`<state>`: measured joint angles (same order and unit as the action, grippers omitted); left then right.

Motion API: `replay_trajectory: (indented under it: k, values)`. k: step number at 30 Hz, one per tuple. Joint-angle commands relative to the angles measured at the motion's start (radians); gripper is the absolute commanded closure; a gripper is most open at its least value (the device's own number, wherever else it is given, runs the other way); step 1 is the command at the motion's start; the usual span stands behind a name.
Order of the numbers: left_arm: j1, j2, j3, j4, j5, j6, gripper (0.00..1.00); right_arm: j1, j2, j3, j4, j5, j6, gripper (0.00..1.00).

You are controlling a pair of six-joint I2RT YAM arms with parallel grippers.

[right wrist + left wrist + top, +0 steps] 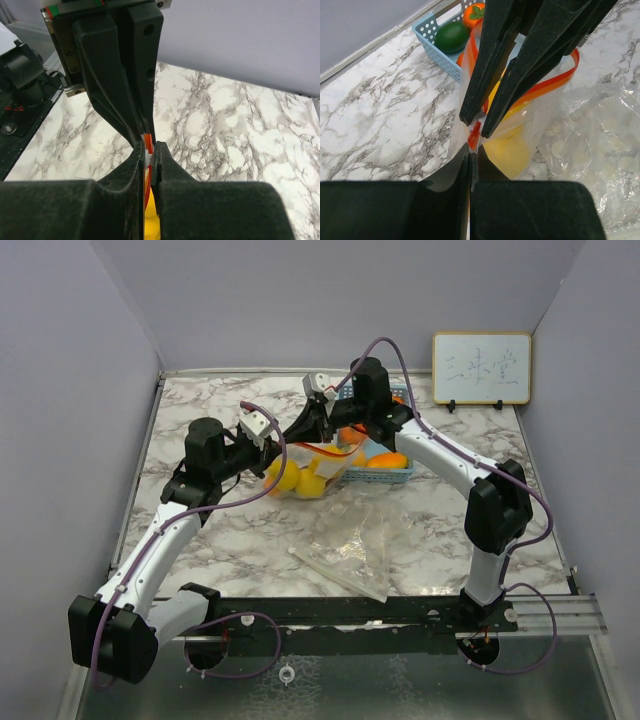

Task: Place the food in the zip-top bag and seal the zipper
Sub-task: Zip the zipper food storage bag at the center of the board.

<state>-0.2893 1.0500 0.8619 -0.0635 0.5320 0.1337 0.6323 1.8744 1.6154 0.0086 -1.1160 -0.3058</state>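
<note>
Pinching orange zipper strip (555,81) of clear plastic zip-top bag (545,116) w/ L gripper (471,156), fingers pressed together on strip; clamping same strip w/ R gripper (149,152) just beside L one, tips of the two nearly touching, R fingers (485,65) reaching in from top of left wrist view; holding bag's mouth edge raised btwn both grippers over white-grey marble-pattern table (235,540); past the pinch, mouth gaping, strip bowed into a loop; inside bag, low down, seen thru clear wall: glossy yellow toy fruit (507,150); in top view, bag just left of light blue perforated plastic basket (432,47), touching or only beside it, can't tell; in basket, outside bag: round green toy fruit (452,36) and orange toy fruit (475,14) w/ green leaf cap; flat on table nearer arm bases: crumpled clear plastic sheet (350,550); upright at far right: small wood-framed whiteboard (481,368)
</note>
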Motion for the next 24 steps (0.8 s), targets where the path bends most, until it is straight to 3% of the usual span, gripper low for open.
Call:
replay_trajectory:
  k: [1, 17, 24]
  values:
    - [0.012, -0.033, -0.003, 0.019, 0.005, 0.012, 1.0, -0.044, -0.042, -0.016, -0.124, 0.116, -0.109, 0.98]
    - [0.012, -0.024, 0.009, 0.01, -0.008, 0.024, 1.0, -0.111, -0.083, -0.047, -0.147, 0.098, -0.148, 0.97]
    - [0.028, -0.047, 0.006, 0.025, -0.157, 0.03, 1.0, -0.132, -0.108, -0.092, -0.218, 0.212, -0.258, 0.98]
